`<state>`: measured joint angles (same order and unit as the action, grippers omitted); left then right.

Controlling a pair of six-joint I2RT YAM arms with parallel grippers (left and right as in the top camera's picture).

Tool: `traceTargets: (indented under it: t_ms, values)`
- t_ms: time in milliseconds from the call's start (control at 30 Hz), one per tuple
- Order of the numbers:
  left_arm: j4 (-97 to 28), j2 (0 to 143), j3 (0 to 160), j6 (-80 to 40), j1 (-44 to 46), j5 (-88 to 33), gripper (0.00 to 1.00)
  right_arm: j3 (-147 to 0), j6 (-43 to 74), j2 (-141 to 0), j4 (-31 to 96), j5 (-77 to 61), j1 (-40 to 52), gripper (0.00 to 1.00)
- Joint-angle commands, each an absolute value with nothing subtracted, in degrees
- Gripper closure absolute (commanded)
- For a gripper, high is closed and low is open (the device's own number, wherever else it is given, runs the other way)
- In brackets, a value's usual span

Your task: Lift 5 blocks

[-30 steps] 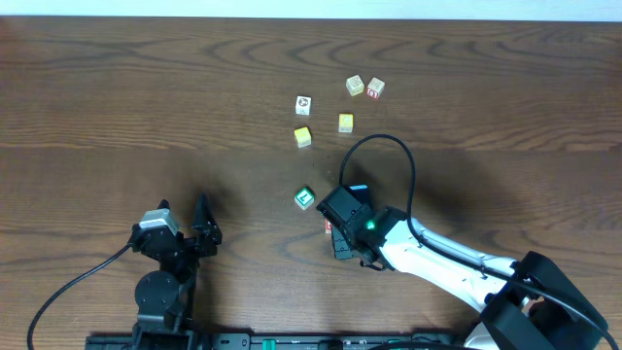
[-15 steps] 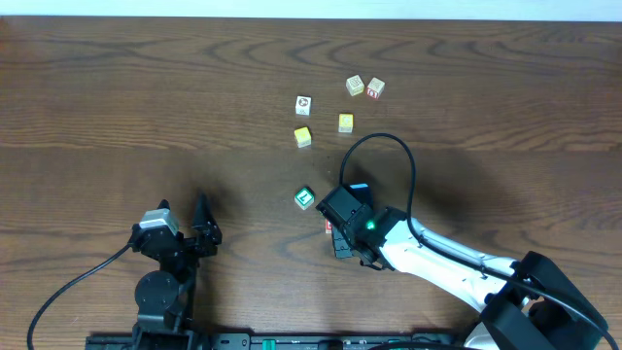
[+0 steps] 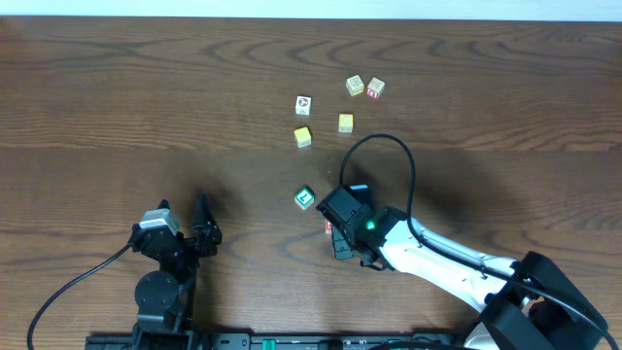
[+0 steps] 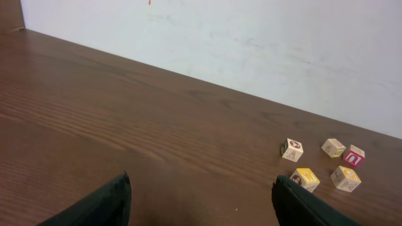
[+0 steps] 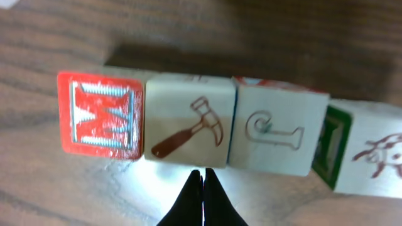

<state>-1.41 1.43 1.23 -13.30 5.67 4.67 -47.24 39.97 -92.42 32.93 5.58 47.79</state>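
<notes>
- I see a dark wooden table (image 3: 117,87), its grain running left to right.
- Far cluster on it: a whitish cube (image 3: 303,103), a pale cube (image 3: 355,86) just beside a red-marked cube (image 3: 375,88), a yellow cube (image 3: 302,137) and a second yellow cube (image 3: 346,122) (the two are apart).
- Well apart from that cluster, a green-faced cube (image 3: 305,198) lies alone.
- A red cube (image 3: 329,227) peeks out near it, mostly hidden.

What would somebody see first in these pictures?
A row of blocks fills the right wrist view, a bright red M block at its left end and a hammer block beside it. The right arm's shut fingers point at the hammer block.
</notes>
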Motion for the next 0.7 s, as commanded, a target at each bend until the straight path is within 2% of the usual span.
traceTargets:
  t_ms: [0,367,667]
  values:
    - [-3.81,1.48,0.23,-13.19,5.74,5.63,0.28,-47.03,40.64,-92.64,34.17,1.41,49.06,0.99]
    - [-3.81,1.48,0.23,-13.19,5.74,5.63,0.28,-48.88,40.64,-83.09,36.99,-0.27,55.07,0.99]
    - [-3.81,1.48,0.23,-13.19,5.74,5.63,0.28,-50.83,40.62,-74.46,42.85,12.62,48.51,0.99]
